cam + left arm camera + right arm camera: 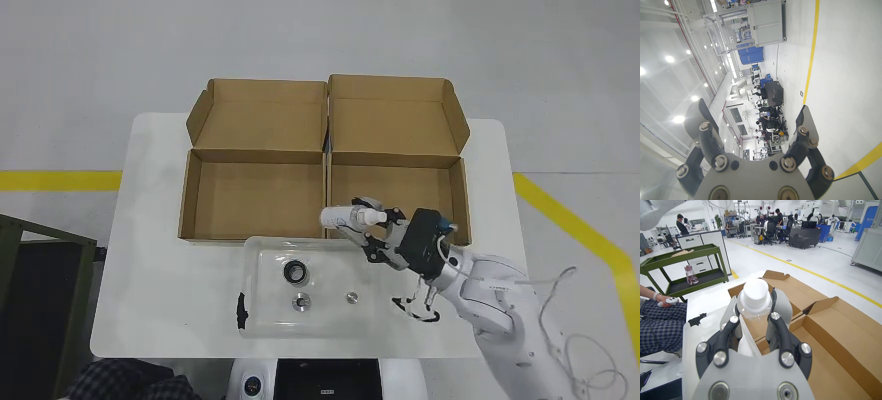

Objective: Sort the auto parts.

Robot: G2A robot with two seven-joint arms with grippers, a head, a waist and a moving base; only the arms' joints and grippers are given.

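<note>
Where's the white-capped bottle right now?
Top view: the white-capped bottle sits in the right pincer, over the near-left corner of the right cardboard box, at the clear tray's far edge.

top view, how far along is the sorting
Nothing looks sorted: both cardboard boxes look bare. In hand: the right pincer holds a white-capped bottle by the right box. Left: a black ring and two metal parts in the clear tray.
</note>
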